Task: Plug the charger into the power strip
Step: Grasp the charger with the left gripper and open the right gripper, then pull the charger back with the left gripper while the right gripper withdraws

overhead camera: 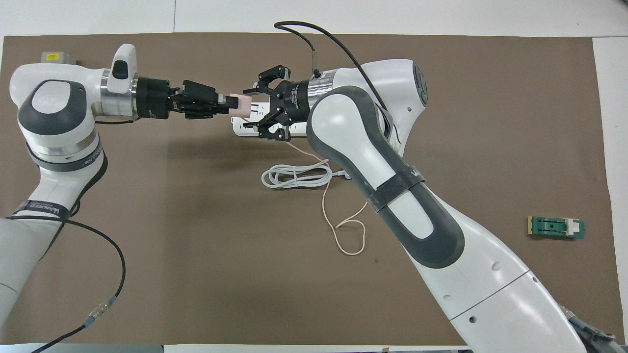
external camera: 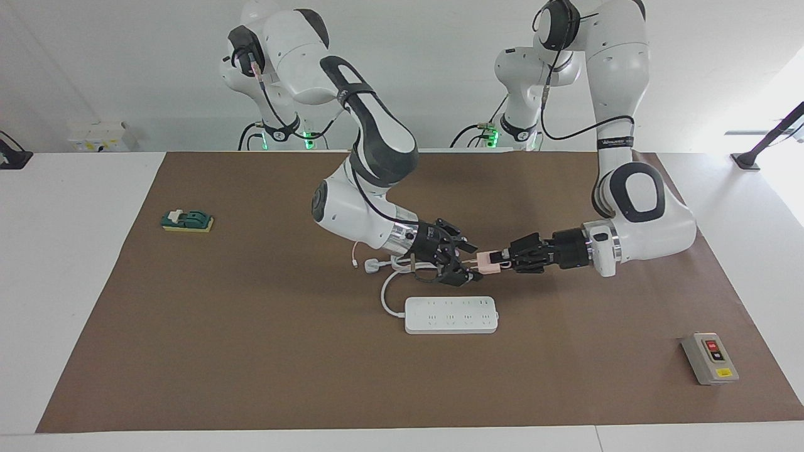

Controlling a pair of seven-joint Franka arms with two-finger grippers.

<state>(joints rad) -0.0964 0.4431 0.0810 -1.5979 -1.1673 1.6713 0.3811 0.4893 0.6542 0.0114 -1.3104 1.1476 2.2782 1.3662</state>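
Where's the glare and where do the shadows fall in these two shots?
Facing view: bright washout at the window edge toward the left arm's end; soft shadow on the brown mat beneath both arms. Overhead view: diffuse shadow under the left arm, sheen on the arm shells.

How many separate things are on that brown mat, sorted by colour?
White: 1, the power strip with its cord and plug.
Pink: 1, the charger, held above the mat, its cable trailing onto it.
Grey: 1, the button box.
Green: 1, the small block.
Total: 4
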